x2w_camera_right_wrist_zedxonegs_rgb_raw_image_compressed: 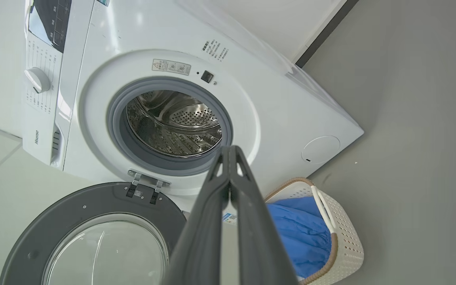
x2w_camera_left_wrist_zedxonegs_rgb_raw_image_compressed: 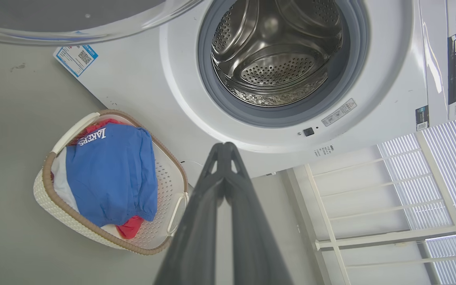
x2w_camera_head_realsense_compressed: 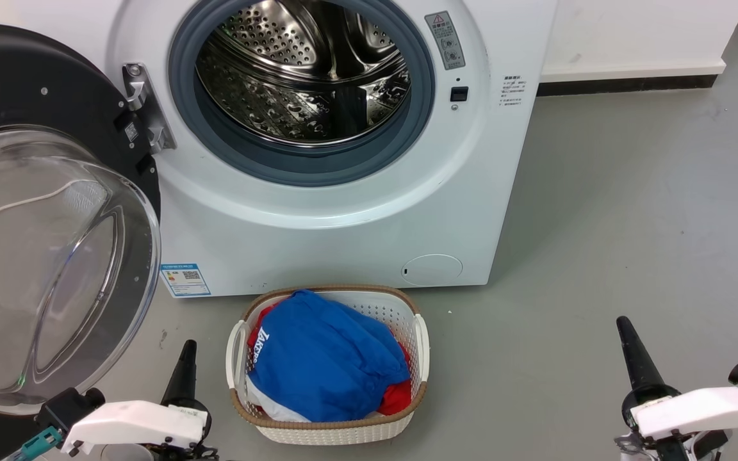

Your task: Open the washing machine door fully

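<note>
one large white washing machine (x2w_camera_head_realsense_compressed: 343,237) stands ahead of me on the grey floor (x2w_camera_head_realsense_compressed: 631,211), its steel drum uncovered. the washing machine door (x2w_camera_head_realsense_compressed: 23,70) is swung out to my left on its hinge (x2w_camera_head_realsense_compressed: 145,109), glass bowl bulging toward me, well clear of the opening. i judge it wide open or nearly so, but i cannot tell whether the hinge has any travel left. that is the first risk: if i lean on the black rim once it meets its stop, the load goes straight into that small metal bracket.

next in size, the laundry basket (x2w_camera_head_realsense_compressed: 337,435) sits just in front of the machine, between my two arms, heaped with a blue garment (x2w_camera_head_realsense_compressed: 324,365). if i roll or bend forward to reach the door, my base or a forearm could shove it or tip it.

my left gripper (x2w_camera_head_realsense_compressed: 188,351) is low, near the bottom edge of the glass bowl. its fingers are pressed together at the tips with nothing between them. if i lift this arm carelessly, it could clip the bowl from below and swing the door back toward the drum, undoing the work. clenched tips can only push, and they may skid on a glossy rim.

my right gripper (x2w_camera_head_realsense_compressed: 624,330), likewise pinched closed on nothing, hangs over bare floor well apart from everything and poses little danger.
</note>
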Controlling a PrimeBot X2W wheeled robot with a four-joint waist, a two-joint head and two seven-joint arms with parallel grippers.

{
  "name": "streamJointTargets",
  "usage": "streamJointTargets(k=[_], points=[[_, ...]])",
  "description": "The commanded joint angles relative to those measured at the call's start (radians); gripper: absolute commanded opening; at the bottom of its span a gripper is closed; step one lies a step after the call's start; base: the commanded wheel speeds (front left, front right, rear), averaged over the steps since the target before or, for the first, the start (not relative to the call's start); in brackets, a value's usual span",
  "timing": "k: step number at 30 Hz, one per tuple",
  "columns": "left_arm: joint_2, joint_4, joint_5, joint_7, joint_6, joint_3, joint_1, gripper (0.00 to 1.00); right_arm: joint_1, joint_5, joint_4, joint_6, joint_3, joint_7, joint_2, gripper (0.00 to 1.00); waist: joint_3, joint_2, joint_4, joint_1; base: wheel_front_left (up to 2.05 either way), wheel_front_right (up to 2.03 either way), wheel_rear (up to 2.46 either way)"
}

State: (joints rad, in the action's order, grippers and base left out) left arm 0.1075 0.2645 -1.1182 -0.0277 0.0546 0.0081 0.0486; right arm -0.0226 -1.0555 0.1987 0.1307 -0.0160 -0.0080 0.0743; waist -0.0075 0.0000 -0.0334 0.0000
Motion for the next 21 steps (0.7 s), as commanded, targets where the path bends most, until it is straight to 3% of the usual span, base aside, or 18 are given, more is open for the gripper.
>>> streamJointTargets(k=[1,21], points=[[-0.003,-0.011,-0.019,0.007,0.007,0.008,0.026,0.00,-0.028,-0.024,-0.005,0.000,-0.003,0.003,0.007,0.00,0.000,0.0000,0.000,0.0000,0.00,0.00,0.00],[-0.023,-0.015,-0.193,0.057,0.035,0.046,0.042,0.00,-0.050,-0.231,0.013,0.000,-0.025,0.035,0.006,0.00,0.003,0.0000,0.010,0.0000,0.00,0.00,0.00]])
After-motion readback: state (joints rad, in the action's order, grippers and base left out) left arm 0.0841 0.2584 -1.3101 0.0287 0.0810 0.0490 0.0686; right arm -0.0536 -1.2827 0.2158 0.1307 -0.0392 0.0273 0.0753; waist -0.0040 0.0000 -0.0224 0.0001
